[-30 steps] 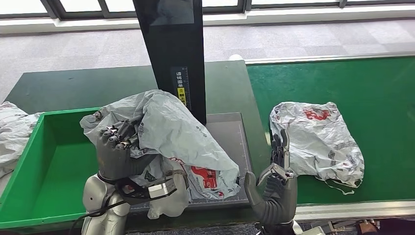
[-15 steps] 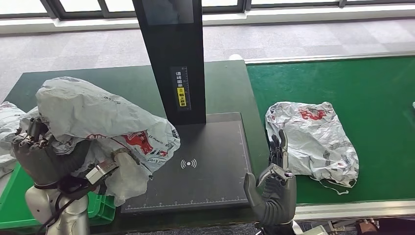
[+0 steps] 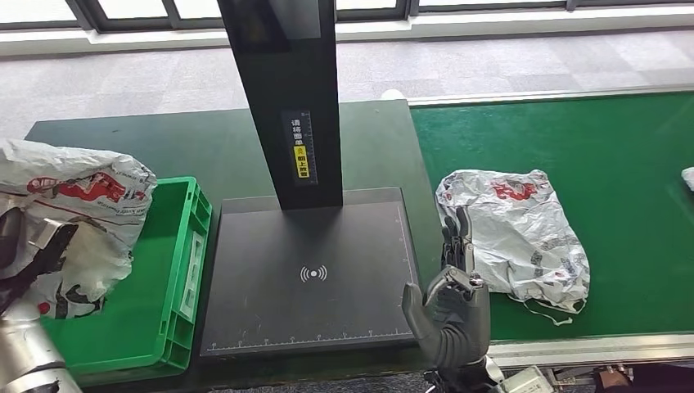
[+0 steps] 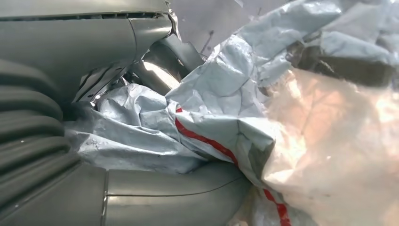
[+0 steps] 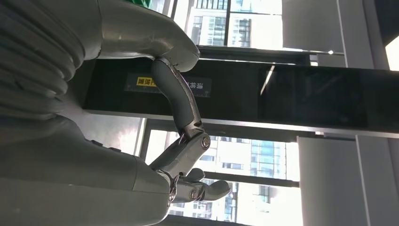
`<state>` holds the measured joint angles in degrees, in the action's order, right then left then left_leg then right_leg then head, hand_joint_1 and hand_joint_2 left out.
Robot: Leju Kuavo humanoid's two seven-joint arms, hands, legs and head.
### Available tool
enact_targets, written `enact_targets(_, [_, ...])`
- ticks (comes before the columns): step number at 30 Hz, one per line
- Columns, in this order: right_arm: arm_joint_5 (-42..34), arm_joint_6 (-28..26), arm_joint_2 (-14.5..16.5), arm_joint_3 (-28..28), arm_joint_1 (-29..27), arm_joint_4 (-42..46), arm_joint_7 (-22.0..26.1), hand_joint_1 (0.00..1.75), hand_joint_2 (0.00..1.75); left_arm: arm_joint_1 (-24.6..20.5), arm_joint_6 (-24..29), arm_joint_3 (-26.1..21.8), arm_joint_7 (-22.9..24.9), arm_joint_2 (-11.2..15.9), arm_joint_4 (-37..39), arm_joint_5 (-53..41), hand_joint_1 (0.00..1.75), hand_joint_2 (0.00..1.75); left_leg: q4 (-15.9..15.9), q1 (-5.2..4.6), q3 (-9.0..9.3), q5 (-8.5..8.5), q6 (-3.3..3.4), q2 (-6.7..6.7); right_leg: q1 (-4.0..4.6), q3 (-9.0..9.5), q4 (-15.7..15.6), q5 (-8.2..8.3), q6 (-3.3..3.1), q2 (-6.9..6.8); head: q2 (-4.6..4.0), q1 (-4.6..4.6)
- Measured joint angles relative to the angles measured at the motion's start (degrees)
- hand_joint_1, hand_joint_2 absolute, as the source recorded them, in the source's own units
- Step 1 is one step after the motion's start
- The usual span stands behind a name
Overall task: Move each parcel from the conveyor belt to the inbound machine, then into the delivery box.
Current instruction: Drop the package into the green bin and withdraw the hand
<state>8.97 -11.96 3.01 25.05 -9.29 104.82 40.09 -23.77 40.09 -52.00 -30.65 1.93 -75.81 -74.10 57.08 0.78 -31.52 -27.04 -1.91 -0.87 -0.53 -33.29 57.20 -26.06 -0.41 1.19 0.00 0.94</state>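
Dark green tabletop [image 3: 164,143] carries a black flat inbound machine base plate [image 3: 311,274] with a tall black upright column [image 3: 286,98] at its rear. Green plastic delivery crate [image 3: 176,270] sits just beside the plate, toward the tabletop's left edge. Bright green conveyor belt [image 3: 573,139] abuts the right edge; crumpled grey-white plastic parcel bag with red print [image 3: 515,233] lies on it near the front. Small pale object [image 3: 687,176] at the belt's far right, probably another parcel.

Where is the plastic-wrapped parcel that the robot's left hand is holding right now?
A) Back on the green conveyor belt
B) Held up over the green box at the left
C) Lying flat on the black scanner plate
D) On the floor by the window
B: the left hand holds the parcel above the green box, while the scanner plate is bare.
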Motion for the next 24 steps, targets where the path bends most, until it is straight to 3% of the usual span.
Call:
enact_targets(4, [0.2,-0.5,0.0,0.0,-0.1,-0.1,0.0,0.00,1.75,-0.6,0.0,-0.1,7.5,0.9,2.3,-6.5,1.75,1.75,0.0,-0.01,-0.01,-0.01,0.01,0.05,-0.01,-0.04,0.0,0.01,0.01,0.02,0.00,0.00])
enact_targets(9, [0.3,-0.7,0.0,0.0,-0.1,-0.5,0.0,0.00,1.75,-0.6,0.0,-0.1,10.0,1.4,3.7,-7.6,1.75,1.75,0.0,-0.01,-0.01,-0.01,0.01,0.04,-0.01,-0.05,0.0,0.01,0.01,-0.01,0.00,0.00])
enact_targets(10, [0.3,-0.8,0.0,0.0,-0.1,-0.5,0.0,0.00,1.75,-0.6,0.0,0.0,10.8,1.5,4.1,-8.0,1.31,1.75,0.0,-0.01,-0.01,-0.01,0.01,0.04,-0.01,-0.05,0.0,0.01,0.01,-0.02,0.00,0.00])
enact_targets(13, [0.7,-1.0,0.0,0.0,-0.1,-0.6,0.0,0.00,1.75,-0.3,0.0,1.0,14.3,1.4,4.9,-9.5,0.00,0.44,0.0,-0.01,-0.01,-0.01,0.01,0.04,-0.01,-0.06,0.0,0.01,0.01,-0.02,0.00,0.00])
enact_targets(14, [0.9,-1.1,0.0,0.0,-0.2,-0.6,0.0,0.00,1.75,0.0,0.0,1.6,15.5,1.4,5.1,-9.7,0.00,0.00,0.0,0.00,-0.01,-0.01,0.01,0.04,-0.01,-0.06,0.0,0.01,0.01,-0.02,0.00,0.00])
enact_targets(17, [1.2,-1.6,0.0,0.0,-0.4,-0.7,0.0,0.00,1.75,1.2,0.0,4.1,16.1,1.1,4.5,-6.8,0.00,0.00,0.0,0.00,-0.03,-0.01,0.01,0.03,-0.01,-0.05,0.0,0.01,0.01,-0.01,0.00,0.00])
enact_targets(24, [0.5,-3.5,-0.3,0.0,-1.0,-1.3,0.0,0.00,1.75,4.4,0.0,4.9,3.6,-1.6,-1.8,1.7,0.00,0.00,0.0,-0.01,-0.06,-0.04,0.04,0.02,-0.02,-0.05,-0.1,0.00,0.02,-0.01,0.00,0.00])
